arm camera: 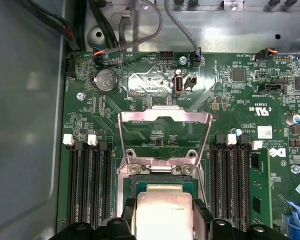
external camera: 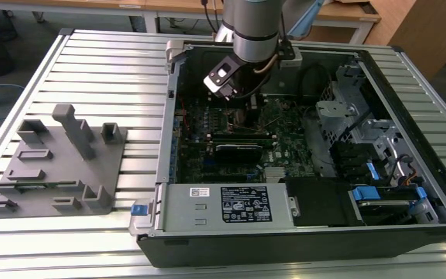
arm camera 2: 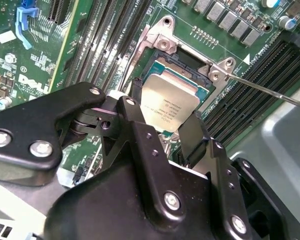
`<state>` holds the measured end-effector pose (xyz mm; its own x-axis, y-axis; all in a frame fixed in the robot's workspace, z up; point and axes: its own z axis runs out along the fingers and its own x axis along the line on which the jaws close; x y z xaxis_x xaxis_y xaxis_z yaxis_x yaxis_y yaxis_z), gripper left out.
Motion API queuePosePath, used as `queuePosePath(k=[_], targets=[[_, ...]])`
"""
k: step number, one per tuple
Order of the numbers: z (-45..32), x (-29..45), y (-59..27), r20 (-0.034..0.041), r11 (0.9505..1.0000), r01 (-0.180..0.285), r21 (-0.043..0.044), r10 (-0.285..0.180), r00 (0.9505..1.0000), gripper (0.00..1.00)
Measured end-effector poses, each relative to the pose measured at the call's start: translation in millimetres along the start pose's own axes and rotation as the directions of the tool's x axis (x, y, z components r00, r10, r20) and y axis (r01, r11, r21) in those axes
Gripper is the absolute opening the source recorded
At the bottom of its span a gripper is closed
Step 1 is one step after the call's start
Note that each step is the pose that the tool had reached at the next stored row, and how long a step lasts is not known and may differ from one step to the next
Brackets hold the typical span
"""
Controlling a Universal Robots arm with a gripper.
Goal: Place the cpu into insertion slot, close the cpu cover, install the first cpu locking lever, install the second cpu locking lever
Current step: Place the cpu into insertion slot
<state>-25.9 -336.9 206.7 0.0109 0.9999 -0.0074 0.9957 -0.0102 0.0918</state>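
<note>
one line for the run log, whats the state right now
gripper: shut on cpu | cpu: held over insertion slot | cpu cover: open, swung up off slot

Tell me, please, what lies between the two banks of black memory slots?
In the first wrist view, the insertion slot lies between them, with the cpu held in the jaws of the gripper over it and the cpu cover raised open.

Silver-grey cylindrical arm [external camera: 250, 23] with a dark band; matte black gripper [arm camera 2: 162, 112] of angular jointed links, studded with silver screws [arm camera 2: 172, 200]; black block [external camera: 223, 77] with a white face at the wrist.
</note>
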Motion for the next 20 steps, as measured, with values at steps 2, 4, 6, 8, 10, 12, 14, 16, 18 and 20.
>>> queuePosePath(k=[2, 4, 6, 8, 10, 12, 14, 16, 18, 20], targets=[[1.3, 0.1, -0.4, 0.0000, 1.0000, 0.000, 0.0000, 0.000, 1.0000, 0.54], [2.9, 0.1, -0.8, 0.0000, 1.0000, 0.000, 0.0000, 0.000, 1.0000, 0.54], [4.3, 0.3, -1.4, 0.0000, 1.0000, 0.000, 0.0000, 0.000, 1.0000, 0.54], [6.0, 0.3, -1.6, 0.0000, 1.0000, 0.000, 0.0000, 0.000, 1.0000, 0.54], [8.2, 0.3, -1.9, 0.0000, 1.0000, 0.000, 0.0001, 0.000, 1.0000, 0.54], [10.0, 0.3, -2.0, 0.0000, 1.0000, 0.000, 0.0001, 0.000, 1.0000, 0.54], [10.2, 0.3, -2.1, 0.0003, 1.0000, 0.000, 0.0002, 0.000, 1.0000, 0.54], [10.3, 0.3, -2.1, 0.0002, 1.0000, 0.000, 0.0001, 0.000, 1.0000, 0.54], [10.5, 0.3, -2.1, -0.0003, 1.0000, 0.000, -0.0001, 0.000, 1.0000, 0.54], [10.5, 0.4, -2.1, -0.0025, 1.0000, 0.000, -0.0007, 0.000, 1.0000, 0.54]])
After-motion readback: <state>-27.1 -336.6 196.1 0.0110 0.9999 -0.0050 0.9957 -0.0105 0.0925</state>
